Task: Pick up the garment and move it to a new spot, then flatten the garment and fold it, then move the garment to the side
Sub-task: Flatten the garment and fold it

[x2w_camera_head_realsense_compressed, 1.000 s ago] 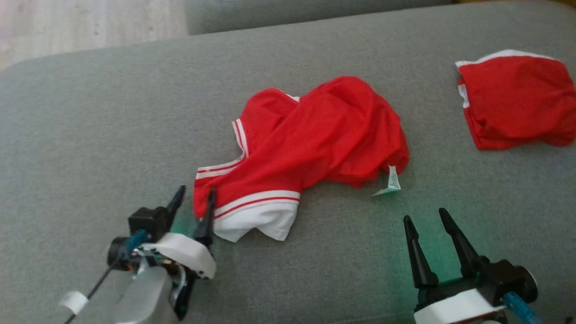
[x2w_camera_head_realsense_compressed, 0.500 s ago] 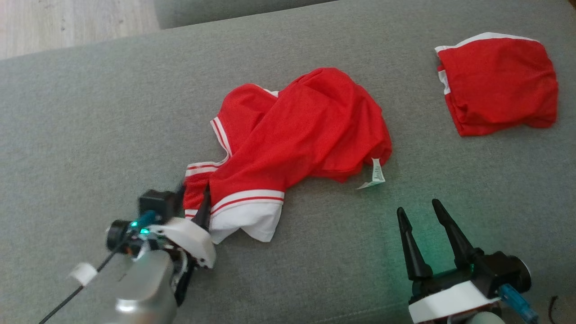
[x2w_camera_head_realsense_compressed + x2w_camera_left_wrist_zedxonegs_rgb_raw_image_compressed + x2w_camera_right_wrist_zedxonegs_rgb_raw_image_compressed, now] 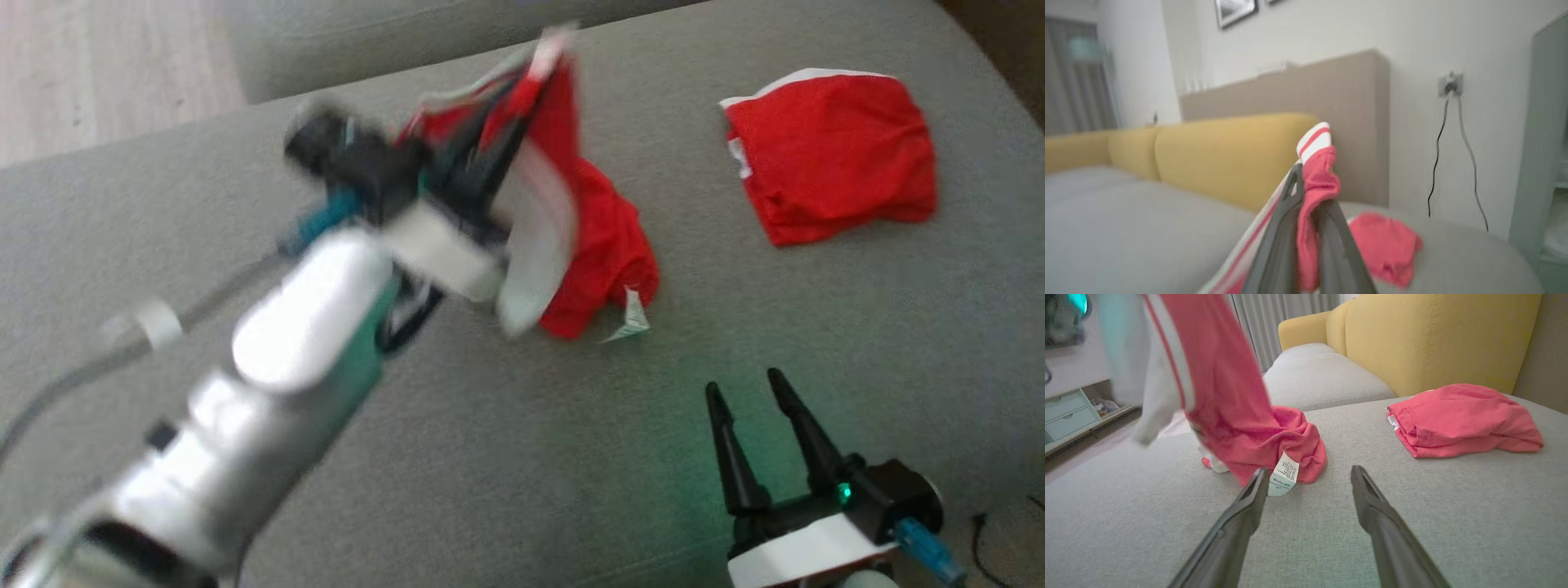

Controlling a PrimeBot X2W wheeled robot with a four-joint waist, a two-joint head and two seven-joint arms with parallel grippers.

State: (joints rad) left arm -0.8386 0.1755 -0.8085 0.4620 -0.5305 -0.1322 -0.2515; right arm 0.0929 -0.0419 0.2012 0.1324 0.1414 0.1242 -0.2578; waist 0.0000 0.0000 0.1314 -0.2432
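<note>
Grey sofa cushion in a pale room, yellow backrest behind, wall socket with dangling cable beyond. Left gripper raised, clenched on the striped hem of the red garment — upper end aloft, lower end and white label bunched on the cushion. Right gripper splayed wide and empty, near the label. Second red garment — folded — well apart, toward the cushion's right end.

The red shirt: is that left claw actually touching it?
Touching. The left wrist view shows the left gripper clamped shut on a fold of the red shirt.
</note>
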